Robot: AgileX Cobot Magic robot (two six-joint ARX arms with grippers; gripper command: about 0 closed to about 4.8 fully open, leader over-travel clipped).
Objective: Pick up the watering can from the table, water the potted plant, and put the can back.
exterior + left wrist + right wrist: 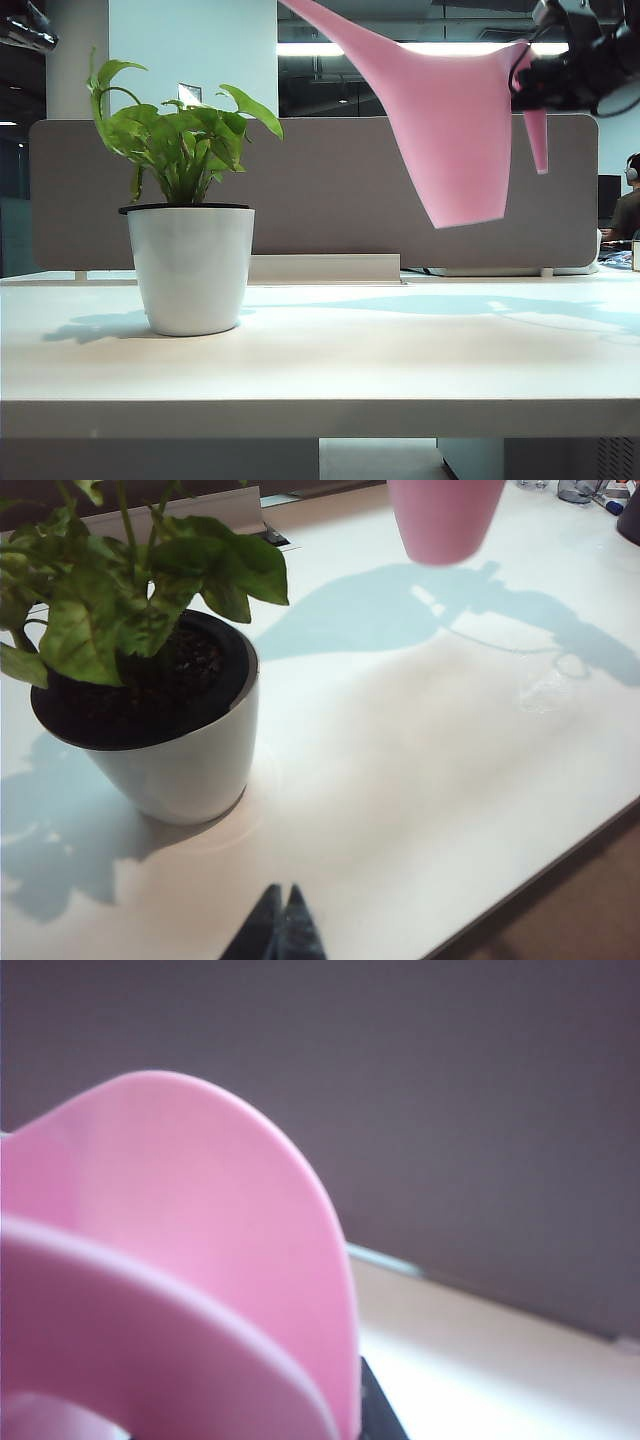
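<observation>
the table (330, 370) is the biggest thing here, a wide pale slab with a thick front edge running straight across the exterior view. most of its surface lies bare, from the middle out toward three o'clock, with only shadows on it.

behind it a grey partition (330, 190) closes off the far edge from side to side.

the watering can (450, 130) hangs in the air at about one o'clock in the exterior view, well above the table and tilted, its long spout rising toward twelve o'clock and out past the top edge. its base is clear of the surface, with open room beneath.

the potted plant (190, 265) stands upright on the table at nine o'clock, well apart from the can, clear of the back edge, leaves spreading above the black rim.

my right claw (535, 85) is at two o'clock, clamped on the can's handle; from its wrist i see pink plastic (190, 1260) close up.

my left claw (280, 930) hangs above the table's front edge near the pot (180, 760), its tips pressed together on nothing.
</observation>
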